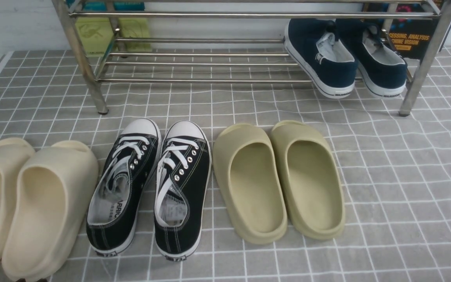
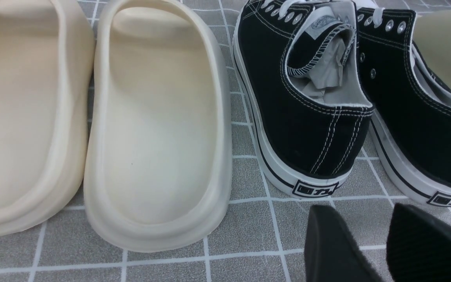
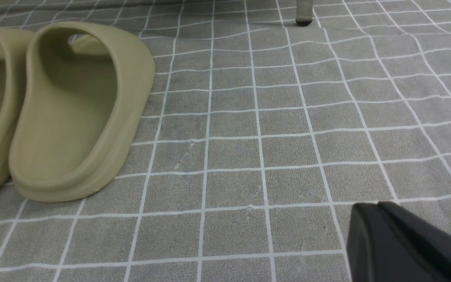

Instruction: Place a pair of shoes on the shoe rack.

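Note:
The two navy-blue slip-on shoes (image 1: 321,58) (image 1: 382,58) sit side by side on the lower rods at the right end of the shoe rack (image 1: 210,80), heels towards me and hanging slightly over the front rod. Neither gripper shows in the front view. In the left wrist view my left gripper (image 2: 360,213) is open and empty, low over the cloth just behind the heels of the black lace-up sneakers (image 2: 307,102). In the right wrist view my right gripper (image 3: 378,209) is shut and empty over bare cloth, right of the olive slides (image 3: 76,113).
On the grey checked cloth (image 1: 386,176) in front of the rack lie, left to right, cream slides (image 1: 41,203), black lace-up sneakers (image 1: 147,184) and olive slides (image 1: 280,180). A rack foot (image 3: 303,19) stands ahead of the right gripper. Books stand behind the rack.

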`<act>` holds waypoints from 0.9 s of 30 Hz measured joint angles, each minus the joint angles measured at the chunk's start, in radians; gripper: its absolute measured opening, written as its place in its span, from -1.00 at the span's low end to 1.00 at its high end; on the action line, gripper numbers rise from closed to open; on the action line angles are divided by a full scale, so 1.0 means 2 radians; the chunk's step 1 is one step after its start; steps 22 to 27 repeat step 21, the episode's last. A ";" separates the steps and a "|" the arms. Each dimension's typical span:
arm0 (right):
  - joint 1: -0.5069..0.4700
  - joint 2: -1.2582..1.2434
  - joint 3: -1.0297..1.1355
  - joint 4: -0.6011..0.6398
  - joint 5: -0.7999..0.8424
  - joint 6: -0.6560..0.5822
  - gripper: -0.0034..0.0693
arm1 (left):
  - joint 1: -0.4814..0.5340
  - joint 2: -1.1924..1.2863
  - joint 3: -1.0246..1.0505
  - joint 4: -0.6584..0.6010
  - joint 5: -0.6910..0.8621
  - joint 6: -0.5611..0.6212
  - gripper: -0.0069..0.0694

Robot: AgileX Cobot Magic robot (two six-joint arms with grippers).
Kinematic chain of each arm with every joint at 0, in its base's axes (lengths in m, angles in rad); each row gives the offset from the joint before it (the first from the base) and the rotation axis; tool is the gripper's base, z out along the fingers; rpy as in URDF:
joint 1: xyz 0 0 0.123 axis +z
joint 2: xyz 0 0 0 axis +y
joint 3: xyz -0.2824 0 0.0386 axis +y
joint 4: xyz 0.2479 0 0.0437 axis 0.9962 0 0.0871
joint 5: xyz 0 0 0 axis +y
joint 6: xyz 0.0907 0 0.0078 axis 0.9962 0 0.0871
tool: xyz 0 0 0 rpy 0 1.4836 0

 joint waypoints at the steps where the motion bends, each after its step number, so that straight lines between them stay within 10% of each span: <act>1: 0.000 0.000 0.000 0.000 0.000 0.000 -0.80 | 0.000 0.000 0.000 0.000 0.000 0.000 -0.19; 27: 0.000 0.000 0.000 -0.001 0.000 0.000 -0.74 | 0.000 0.000 0.000 0.000 0.000 0.000 -0.19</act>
